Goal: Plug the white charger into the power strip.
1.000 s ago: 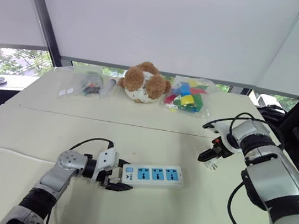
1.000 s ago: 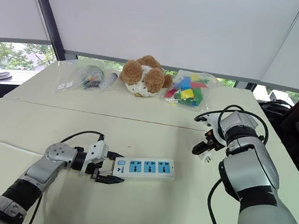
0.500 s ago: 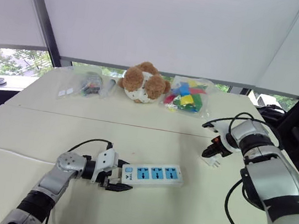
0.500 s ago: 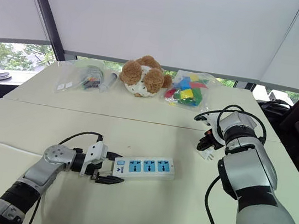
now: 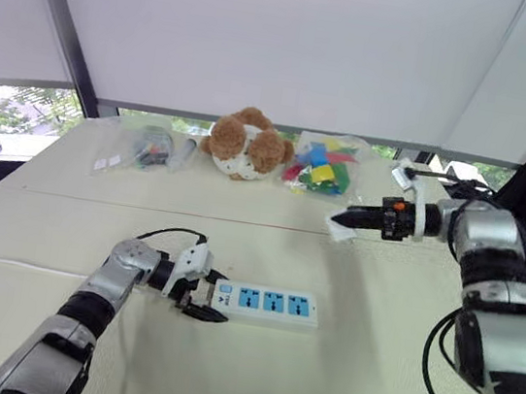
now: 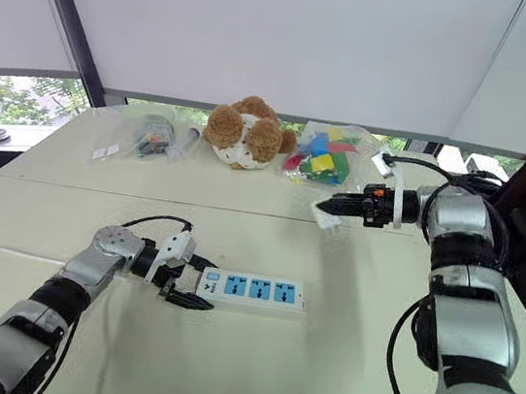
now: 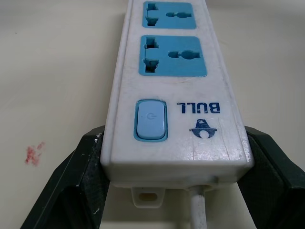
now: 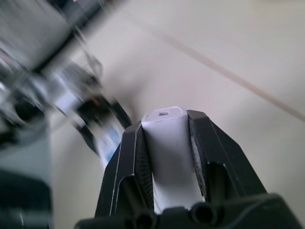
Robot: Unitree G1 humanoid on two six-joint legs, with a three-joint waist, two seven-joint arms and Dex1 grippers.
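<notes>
Head view: left pincer (image 5: 214,296) is clamped on the switch end of the power strip (image 5: 272,303), which lies flat on the bench (image 5: 344,385). Right pincer (image 5: 350,216) grips the white charger (image 5: 339,231) in the air, well apart from the strip.
Left wrist: fingers (image 7: 71,181) bear on both sides of the strip. Brace it there.
Right wrist: charger pinched between both fingers, prongs not visible. Turn the prongs down, line up over one blue socket (image 7: 174,56), push straight in.

The power strip (image 5: 264,302) was white with blue sockets and a pale blue switch. The charger (image 8: 170,152) was white. The left gripper (image 5: 213,297) and right gripper (image 5: 346,220) had black fingers. The plush toy (image 5: 244,142) was brown and white. The table (image 5: 369,349) was cream, with a reddish smear (image 7: 34,153).
</notes>
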